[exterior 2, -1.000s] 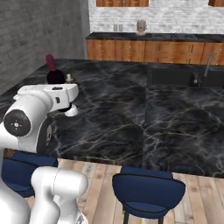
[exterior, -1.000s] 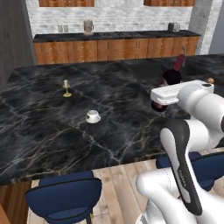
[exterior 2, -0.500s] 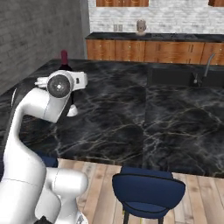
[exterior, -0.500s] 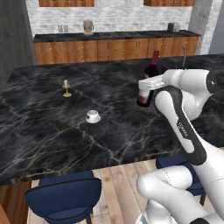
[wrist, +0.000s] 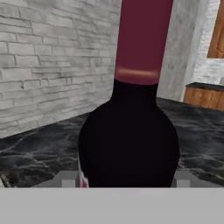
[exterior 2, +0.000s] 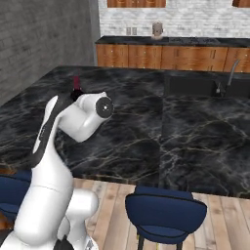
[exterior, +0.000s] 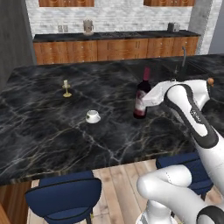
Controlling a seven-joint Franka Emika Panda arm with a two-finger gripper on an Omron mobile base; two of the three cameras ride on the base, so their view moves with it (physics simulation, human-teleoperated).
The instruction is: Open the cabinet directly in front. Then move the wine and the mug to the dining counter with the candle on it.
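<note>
— Jaws? 
— Closed on the wine bottle [exterior: 141, 99]; the gripper [exterior: 146, 99] holds it upright above the dining counter [exterior: 52, 131].
— Room around it?
— Mug [exterior: 92, 116] sits at nine o'clock, well apart; candle [exterior: 66, 88] at ten. Bare marble lies toward the near edge.

Both base views look forward and down across the counter [exterior: 52, 131] from behind the arm, sharing it and the far wall. The hand view sits close against the wine [wrist: 131, 131].
</note>
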